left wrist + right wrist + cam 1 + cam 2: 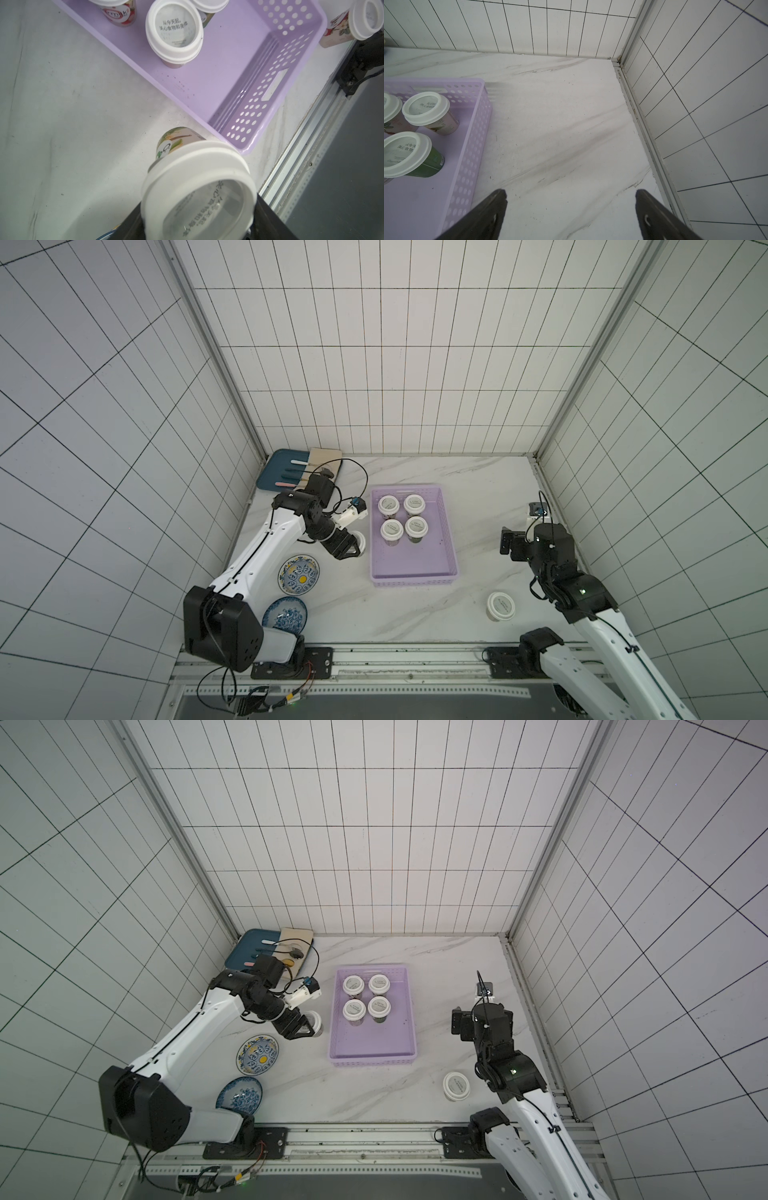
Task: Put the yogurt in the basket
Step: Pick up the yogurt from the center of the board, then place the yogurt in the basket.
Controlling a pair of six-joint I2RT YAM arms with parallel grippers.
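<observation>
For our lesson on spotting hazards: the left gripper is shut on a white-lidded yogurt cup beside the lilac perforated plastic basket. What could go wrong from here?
1. The left gripper holds the white-lidded yogurt cup close beside the lilac perforated plastic basket; carried across too low, it may catch the rim.
2. Four like cups fill the basket's far half; setting down there may topple one.
3. The sixth cup stands near the right arm, which might knock it.
</observation>
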